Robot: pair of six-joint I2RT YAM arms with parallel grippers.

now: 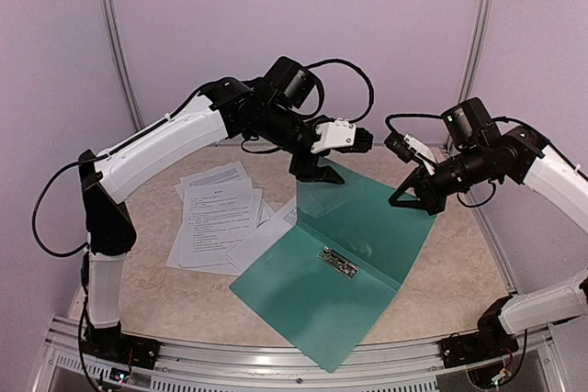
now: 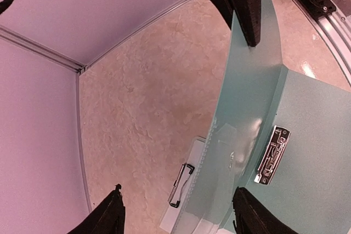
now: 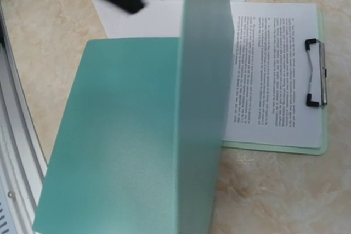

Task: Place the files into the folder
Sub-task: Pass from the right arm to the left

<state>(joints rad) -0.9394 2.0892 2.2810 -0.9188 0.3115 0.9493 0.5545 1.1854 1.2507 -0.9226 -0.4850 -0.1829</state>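
Lying left of centre, files [image 1: 216, 213] run lengthwise up-frame, below-left of the nearer, spread left hand [image 1: 317, 172]; right hand [image 1: 407, 199] pinches raised cover of folder [image 1: 312, 309].

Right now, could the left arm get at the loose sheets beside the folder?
Probably yes: the files lie mostly uncovered on its side of the folder, and the left gripper is open, holding nothing.
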